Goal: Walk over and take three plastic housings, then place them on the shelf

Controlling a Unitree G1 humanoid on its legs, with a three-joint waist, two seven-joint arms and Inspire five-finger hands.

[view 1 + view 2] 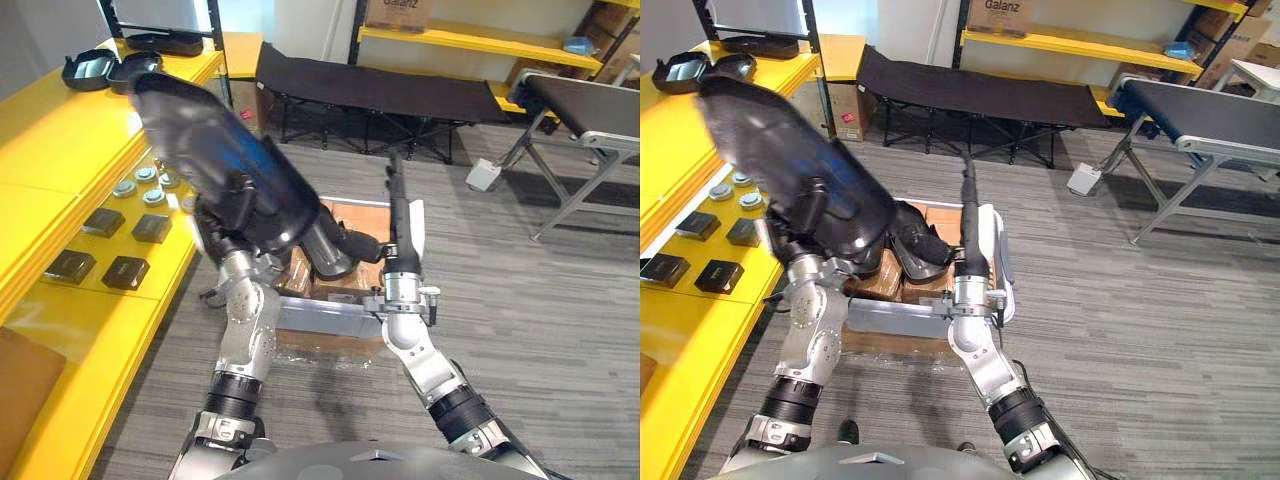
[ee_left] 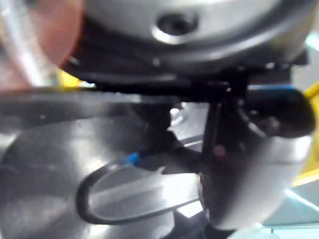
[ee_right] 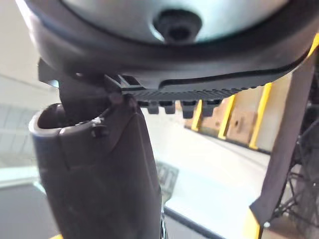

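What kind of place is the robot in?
Probably a factory or warehouse workroom: long yellow shelves holding small parts, a conveyor belt on a metal stand, and a cardboard box stored up high.

**Right hand seen close against a storage area**

The dark right hand (image 3: 164, 69) loomed close, a ribbed black rim running along it above a row of short fingertips (image 3: 187, 105). Its thick dark thumb (image 3: 99, 179) stood out beside them. Past the hand was a pale wall (image 3: 209, 169). Yellow shelf boards (image 3: 262, 112) stood beyond, with brown cardboard boxes (image 3: 238, 124) between them. A sheet of black fabric (image 3: 286, 149) hung nearby.
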